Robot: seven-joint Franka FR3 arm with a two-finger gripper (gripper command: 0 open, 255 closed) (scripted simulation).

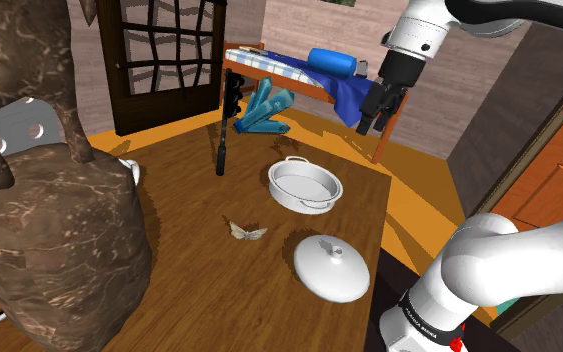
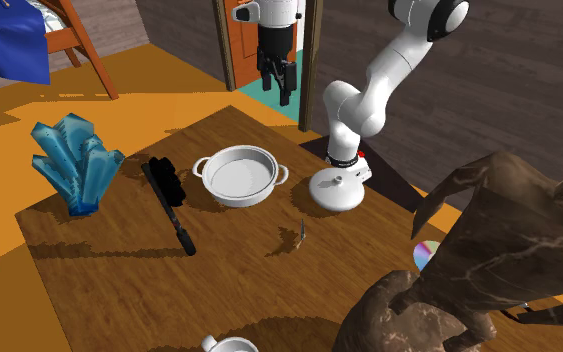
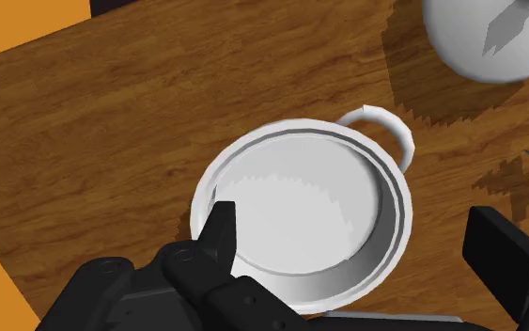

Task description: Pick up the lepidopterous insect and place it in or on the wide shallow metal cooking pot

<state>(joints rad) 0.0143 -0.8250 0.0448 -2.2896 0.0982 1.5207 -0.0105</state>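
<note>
In the shoulder view, a large brown marbled sculpture fills the left foreground of the brown wooden table. Further right, a black long-handled brush lies on the wood, with a blue crystal-shaped cluster just beyond its far end. The small pale tan moth sits on bare wood near the middle of the table, nearer the camera than the pot and touching nothing else. To its right stand the white wide shallow two-handled pot and, closer to the stand, a white domed lid with a knob, apart from the pot. Rightmost and high above the table hangs the all-black two-finger gripper. In the wrist view, the gripper has its fingers spread wide and holds nothing, with the pot well below them.
</note>
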